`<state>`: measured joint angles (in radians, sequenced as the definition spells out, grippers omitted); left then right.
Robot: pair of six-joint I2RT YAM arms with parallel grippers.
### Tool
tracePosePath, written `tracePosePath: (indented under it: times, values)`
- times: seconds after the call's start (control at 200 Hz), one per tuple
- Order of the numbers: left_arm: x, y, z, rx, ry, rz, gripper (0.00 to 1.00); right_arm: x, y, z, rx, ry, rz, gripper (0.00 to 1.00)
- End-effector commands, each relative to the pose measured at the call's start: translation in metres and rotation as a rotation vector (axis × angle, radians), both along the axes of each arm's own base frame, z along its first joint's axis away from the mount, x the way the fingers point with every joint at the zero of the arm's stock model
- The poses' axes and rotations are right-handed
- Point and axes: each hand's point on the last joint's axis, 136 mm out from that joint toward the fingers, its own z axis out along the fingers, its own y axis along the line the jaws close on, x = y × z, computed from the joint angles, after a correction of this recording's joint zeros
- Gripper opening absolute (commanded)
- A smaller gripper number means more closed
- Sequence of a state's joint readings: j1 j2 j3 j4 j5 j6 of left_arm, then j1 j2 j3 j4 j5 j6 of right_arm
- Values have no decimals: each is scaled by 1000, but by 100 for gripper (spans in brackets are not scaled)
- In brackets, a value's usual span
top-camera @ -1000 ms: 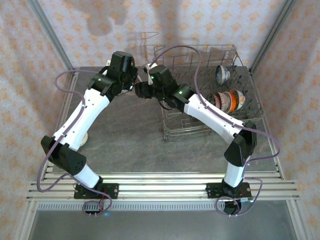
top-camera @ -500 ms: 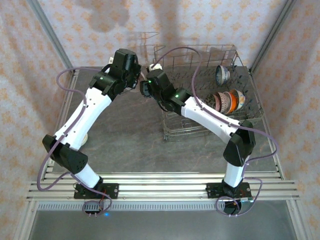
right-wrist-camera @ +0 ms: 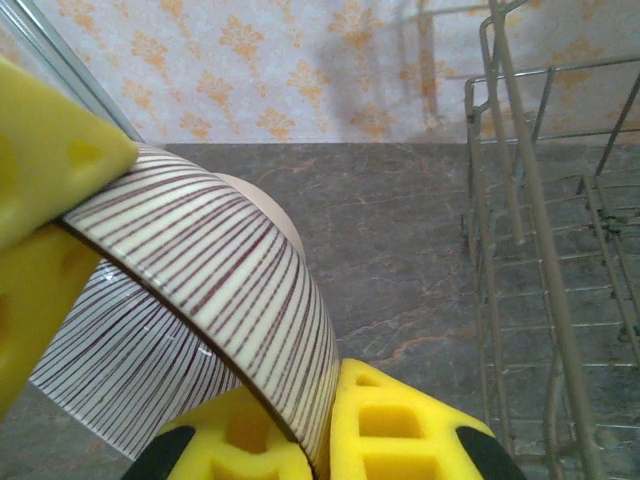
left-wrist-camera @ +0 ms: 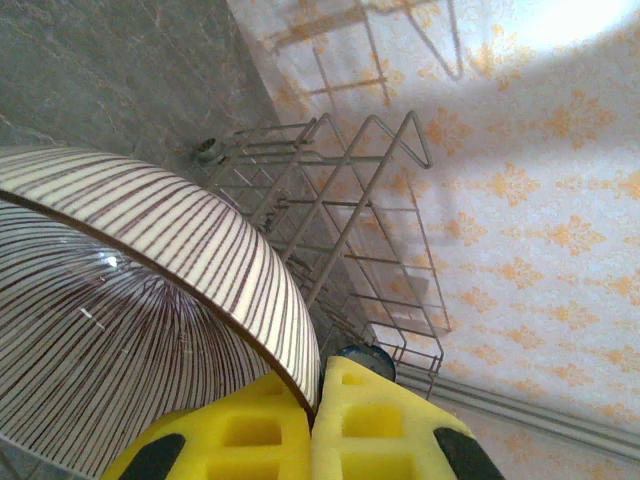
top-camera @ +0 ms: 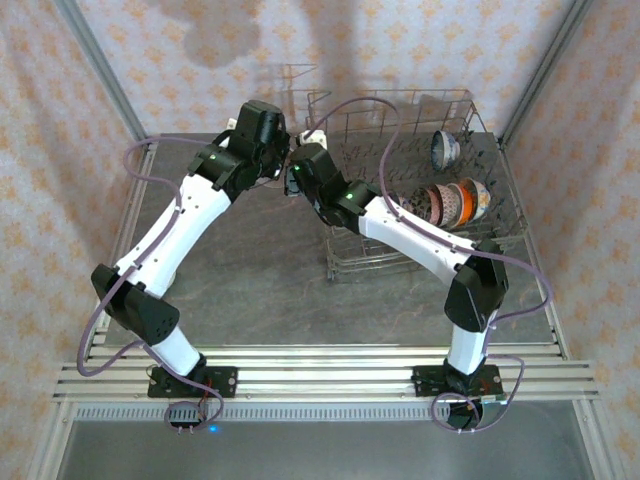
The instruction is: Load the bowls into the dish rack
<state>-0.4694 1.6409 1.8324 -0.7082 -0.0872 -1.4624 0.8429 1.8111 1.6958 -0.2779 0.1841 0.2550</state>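
A cream bowl with thin brown stripes (left-wrist-camera: pixel 150 290) hangs above the table just left of the dish rack (top-camera: pixel 420 100). My left gripper (left-wrist-camera: pixel 315 400) is shut on its rim, one yellow pad inside and one outside. My right gripper (right-wrist-camera: pixel 325 440) is shut on the same striped bowl (right-wrist-camera: pixel 200 290) at another part of the rim. The left gripper's yellow pads (right-wrist-camera: pixel 50 160) show at the bowl's far edge. In the top view the two grippers meet by the rack's back left corner (top-camera: pixel 292 158). Several patterned bowls (top-camera: pixel 460 200) stand in the rack's right side, and one blue-and-white bowl (top-camera: pixel 445 148) sits farther back.
The wire dish rack (right-wrist-camera: pixel 530 250) fills the right half of the grey table (top-camera: pixel 250 270), and its left wall (left-wrist-camera: pixel 340 200) is close to both grippers. Metal frame posts and patterned walls close in the back and sides.
My right gripper has closed onto the striped bowl's rim. Both grippers have shifted slightly to the right, staying together by the rack's corner.
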Motion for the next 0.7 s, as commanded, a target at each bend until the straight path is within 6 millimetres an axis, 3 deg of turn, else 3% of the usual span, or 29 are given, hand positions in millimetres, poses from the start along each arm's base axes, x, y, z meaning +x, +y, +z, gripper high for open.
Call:
tracePosePath:
  times: [0.0, 0.155, 0.28, 0.385, 0.46, 0.545, 0.696]
  values:
    - [8, 1, 23, -14, -75, 16, 0, 7, -12, 15, 28, -55, -71, 0]
    - [12, -1, 25, -4, -94, 4, 0, 8, -27, 26, 21, -85, -136, 0]
    - [14, 4, 38, 34, -131, 8, 16, 10, -37, 33, 8, -101, -177, 0]
    - [19, 6, 55, 49, -197, 6, 44, 18, -46, 28, -17, -85, -212, 0]
    - [22, 6, 63, 57, -228, -8, 56, 26, -56, 24, -27, -60, -250, 0]
    - [26, 9, 75, 74, -267, -20, 65, 34, -67, 26, -28, -54, -281, 0]
    - [31, 24, 90, 93, -328, -29, 70, 48, -95, 39, -26, -58, -361, 0]
